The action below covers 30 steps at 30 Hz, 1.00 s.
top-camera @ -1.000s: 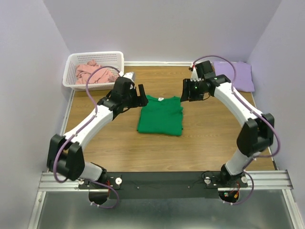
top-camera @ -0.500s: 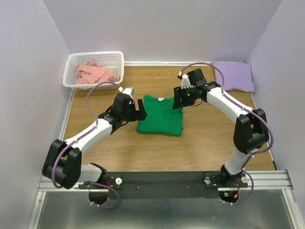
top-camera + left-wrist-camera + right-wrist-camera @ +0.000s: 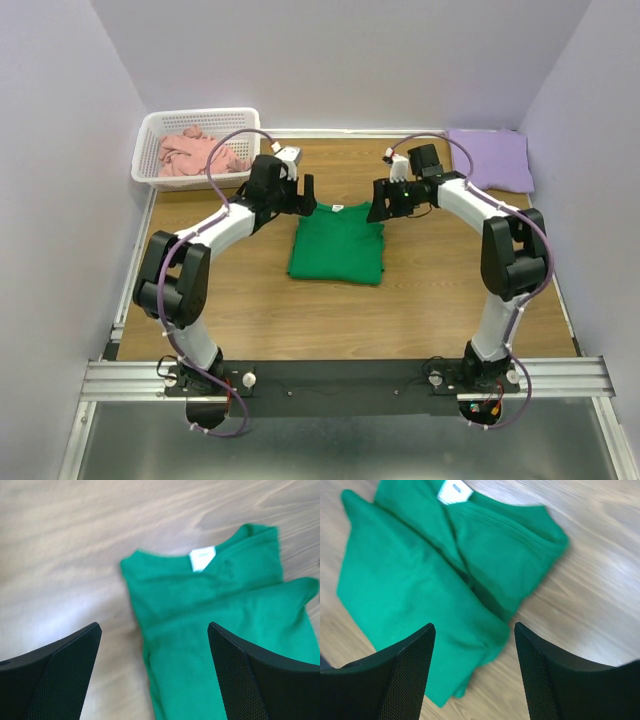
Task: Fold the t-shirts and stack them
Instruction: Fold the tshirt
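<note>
just beneath both open jaws, green t-shirt (image 3: 336, 245)

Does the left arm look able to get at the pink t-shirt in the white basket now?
Probably yes. The pink t-shirt lies in the basket, which is open on top with nothing covering it. The arm's fingers are open, empty and close to the basket's near corner.
</note>
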Available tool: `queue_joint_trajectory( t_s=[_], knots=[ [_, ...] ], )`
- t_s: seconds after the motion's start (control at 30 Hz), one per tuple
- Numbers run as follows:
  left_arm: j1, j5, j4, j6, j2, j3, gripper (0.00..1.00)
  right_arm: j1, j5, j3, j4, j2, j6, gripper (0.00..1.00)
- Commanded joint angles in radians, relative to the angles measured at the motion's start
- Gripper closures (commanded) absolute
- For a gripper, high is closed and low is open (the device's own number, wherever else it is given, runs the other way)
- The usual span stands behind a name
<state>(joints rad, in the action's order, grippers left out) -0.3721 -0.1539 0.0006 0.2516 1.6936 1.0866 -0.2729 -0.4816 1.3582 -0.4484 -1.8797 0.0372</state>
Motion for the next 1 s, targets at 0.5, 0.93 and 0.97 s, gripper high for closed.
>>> queue_joint_trajectory(
  t_s=[0.5, 0.93, 0.97],
  knots=[
    [0.002, -0.321, 0.049, 0.012, 0.325, 0.182, 0.08, -0.006, -0.261, 0.102, 0.066, -0.256, 0.015, 0.27],
    [-0.01, -0.429, 0.17, 0.196, 0.111, -0.221, 0.08, -0.006, -0.29, -0.201, 0.068, -0.073, 0.033, 0.27],
    [-0.014, -0.426, 0.179, 0.208, 0.079, -0.29, 0.08, -0.008, -0.295, -0.247, 0.068, -0.049, 0.036, 0.27]
  ],
)
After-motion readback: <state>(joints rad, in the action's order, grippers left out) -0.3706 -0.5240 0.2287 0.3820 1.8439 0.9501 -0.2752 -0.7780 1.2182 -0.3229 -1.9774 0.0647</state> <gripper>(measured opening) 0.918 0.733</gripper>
